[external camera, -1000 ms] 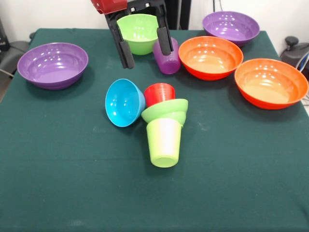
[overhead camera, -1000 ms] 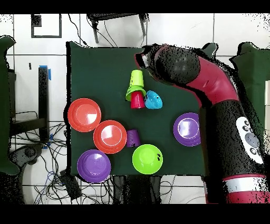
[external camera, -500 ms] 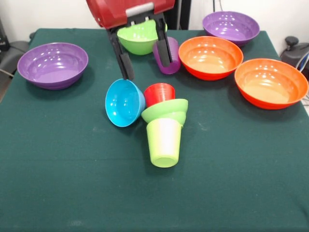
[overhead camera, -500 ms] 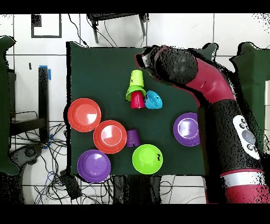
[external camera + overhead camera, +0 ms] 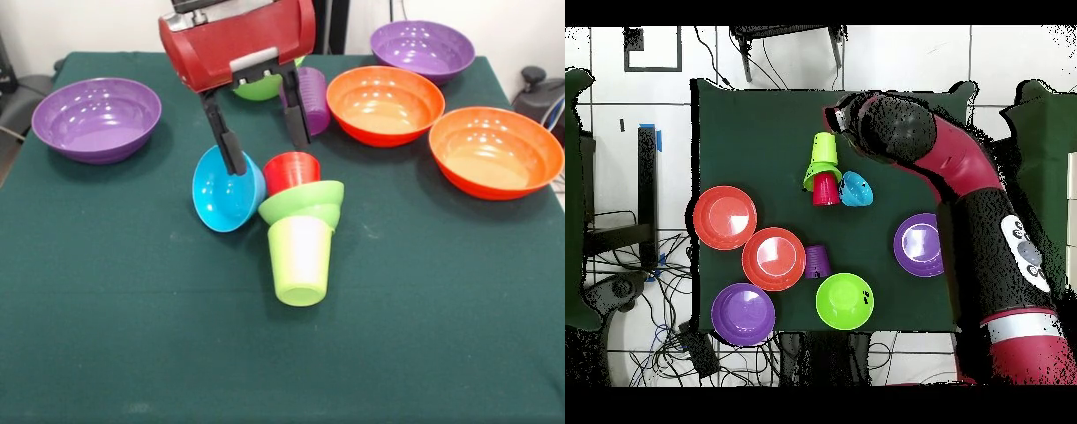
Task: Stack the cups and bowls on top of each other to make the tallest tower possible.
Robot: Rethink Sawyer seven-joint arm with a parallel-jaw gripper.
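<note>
The tower lies toppled mid-table. The lime-green cup [image 5: 302,261] points its base toward the near edge. The small lime-green bowl [image 5: 305,202] and the red cup [image 5: 293,169] are nested behind it. The small blue bowl [image 5: 225,190] rests on its side against the red cup. My gripper [image 5: 267,154] hangs open high above the table, with one black finger [image 5: 233,150] appearing over the blue bowl's rim and the other finger [image 5: 297,124] appearing beyond the red cup. From overhead the same parts show as the green cup [image 5: 824,148], the red cup [image 5: 826,190] and the blue bowl [image 5: 856,189].
The purple cup [image 5: 314,99] lies behind the gripper, and the medium green bowl [image 5: 259,89] is mostly hidden by the red wrist. One purple bowl [image 5: 97,118] sits at the left and another purple bowl [image 5: 422,49] at the far right. Two orange bowls [image 5: 385,104] [image 5: 496,151] stand at the right.
The gripper came straight down a little and is still high above the table. It stayed open, and the cups and bowls did not move.
</note>
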